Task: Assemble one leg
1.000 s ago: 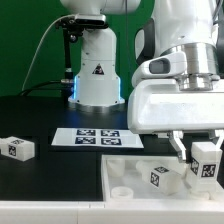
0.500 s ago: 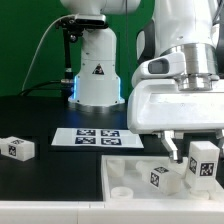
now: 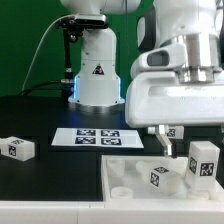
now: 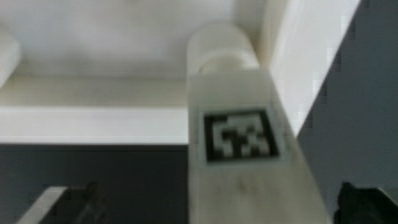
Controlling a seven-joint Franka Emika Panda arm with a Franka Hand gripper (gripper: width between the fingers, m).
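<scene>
Two white legs with square tags are on the wide white panel [image 3: 125,178]: one [image 3: 160,177] lies near its middle and one [image 3: 204,160] stands at the exterior view's right. A third leg [image 3: 17,148] lies on the black table at the left. My gripper [image 3: 165,138] hangs around the top of the right-hand leg. In the wrist view my gripper [image 4: 214,205] is open. Its dark fingers [image 4: 63,202] stand wide apart on either side of a long white leg [image 4: 231,130] with a tag, which stands on the panel [image 4: 89,90]. The fingers do not touch it.
The marker board [image 3: 98,137] lies on the black table behind the panel. The robot's white base [image 3: 97,70] stands behind it with a green screen at the back. The panel has round sockets near its left end [image 3: 120,187].
My gripper has hardly moved and is still at the right-hand leg. The legs and the panel have not moved.
</scene>
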